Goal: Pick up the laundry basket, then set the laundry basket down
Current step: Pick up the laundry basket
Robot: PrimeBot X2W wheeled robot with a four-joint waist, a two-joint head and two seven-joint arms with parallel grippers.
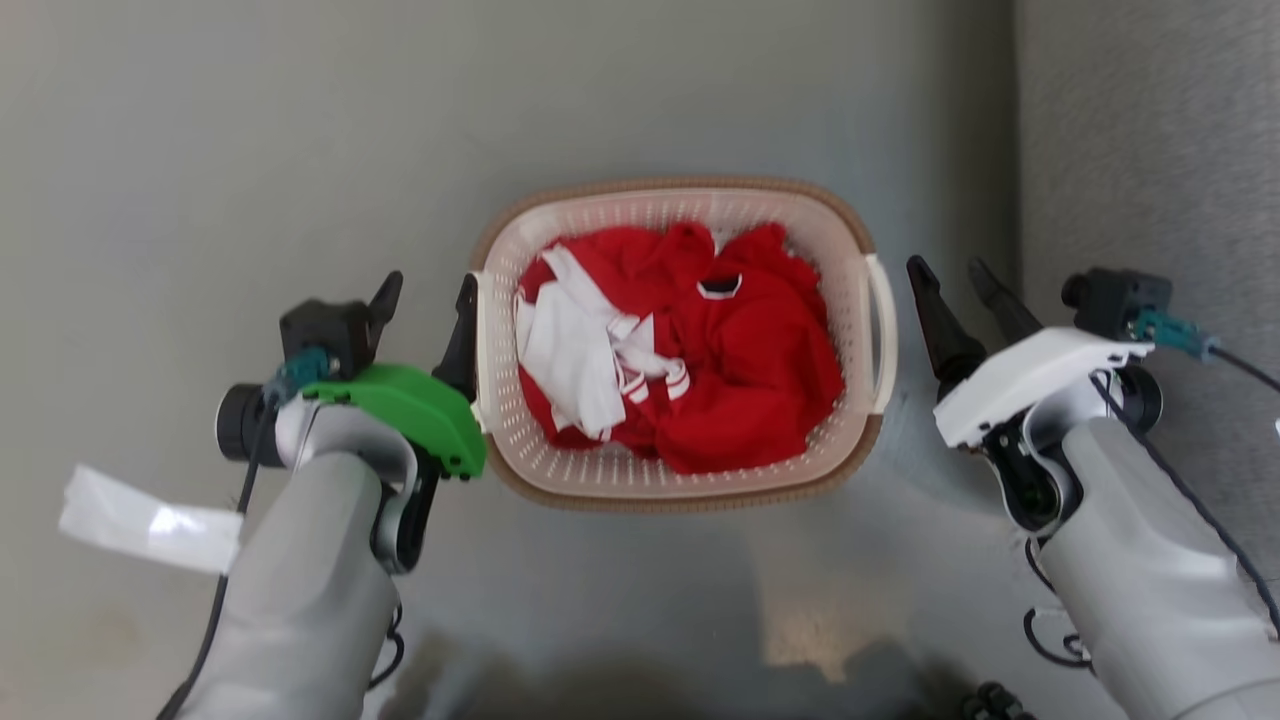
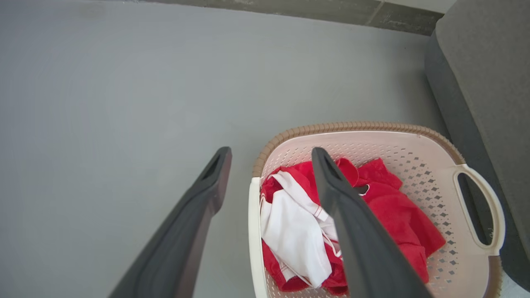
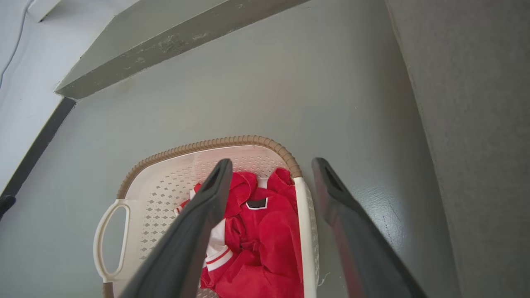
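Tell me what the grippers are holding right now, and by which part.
Nothing is held. The left gripper and the right gripper are both open, one at each side of the basket, neither closed on it.

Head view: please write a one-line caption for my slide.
The left gripper and right gripper, both open, flank the basket of red and white clothes on the floor.
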